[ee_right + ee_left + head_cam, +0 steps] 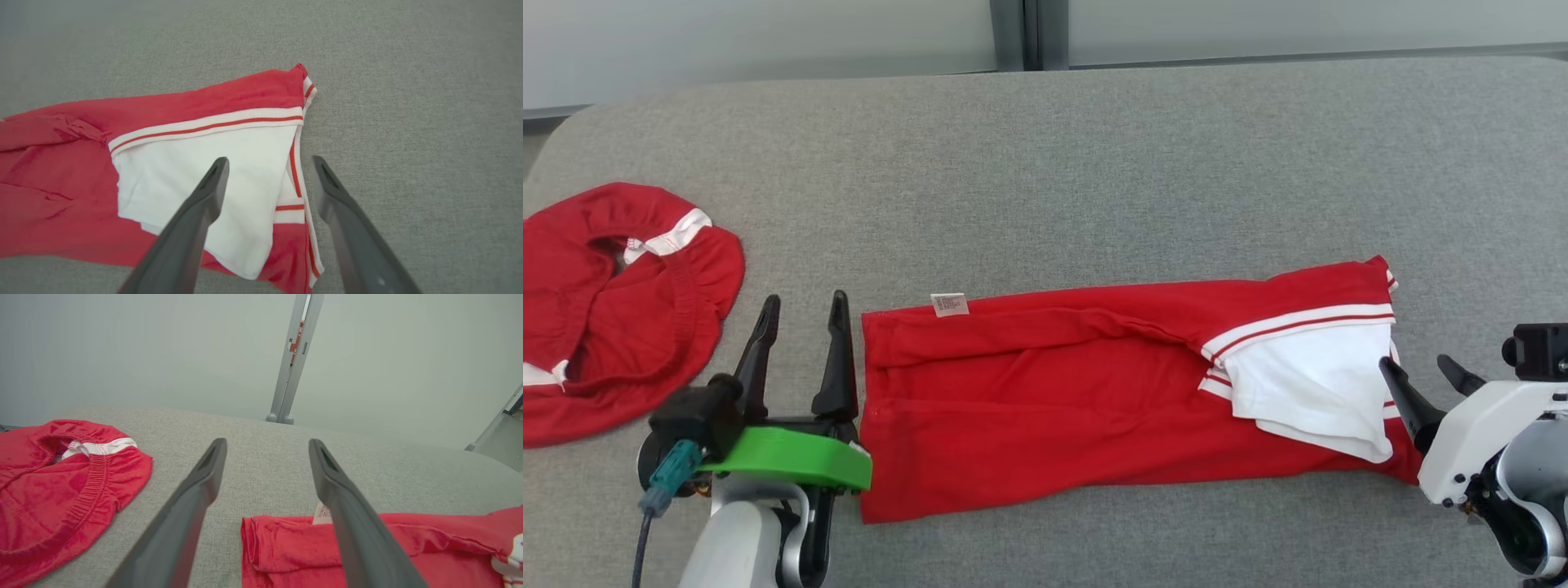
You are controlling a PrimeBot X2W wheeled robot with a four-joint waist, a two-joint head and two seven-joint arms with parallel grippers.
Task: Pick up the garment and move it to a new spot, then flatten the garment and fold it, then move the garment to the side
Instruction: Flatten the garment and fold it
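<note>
**Garment (1045,408) lies flat, both pincers wide apart**

The red garment lies on the grey desk (1094,163). It sits near the front edge, a bit to the right of the middle. It is folded into a long strip that runs from left to right. A small white label (949,304) sticks out at its back left corner. At its right end a white flap (1307,384) with thin red and white stripes lies on top of the red.

The left pincer (805,298) is just beside the left end of the garment. Its two fingers are spread apart and hold nothing. In the left wrist view, one finger is over the bare desk and the other is over the garment's left edge.

The right pincer (1414,362) is at the right end of the garment. Its fingers are spread apart too and hold nothing. In the right wrist view, one finger is over the white flap and the other is over the bare desk next to it.

A second red cloth (605,327) with white bands lies bunched up by the left edge of the desk. It does not touch the garment.
</note>
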